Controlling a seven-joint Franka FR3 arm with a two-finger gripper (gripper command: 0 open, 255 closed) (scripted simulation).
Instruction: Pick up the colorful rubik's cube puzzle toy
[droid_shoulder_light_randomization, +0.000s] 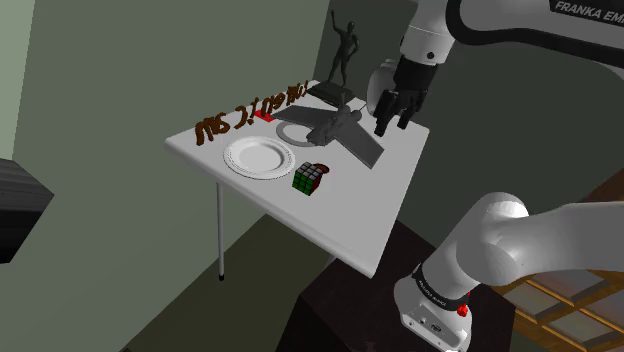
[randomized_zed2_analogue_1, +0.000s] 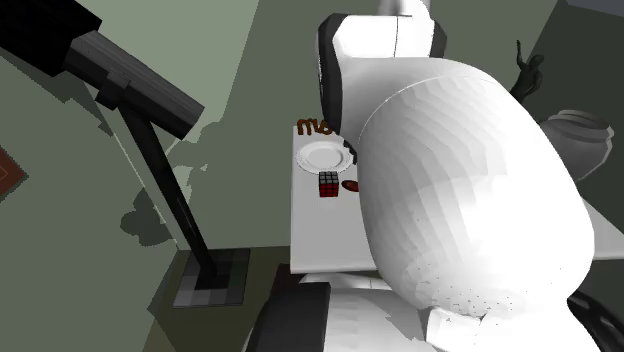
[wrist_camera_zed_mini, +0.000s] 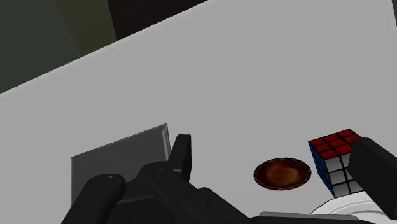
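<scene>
Both jaws wide, clear of cube (wrist_camera_zed_mini: 332, 162)

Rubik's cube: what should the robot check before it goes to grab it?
1. Rubik's cube sits flat on the white table: ok.
2. Gripper fingers apart, holding nothing: ok.
3. Gripper above the cube: not ok; it hangs near the dark grey model, off to the cube's side.
4. Brown disc apart from the cube: ok.
5. White plate clear of the cube: ok.
</scene>
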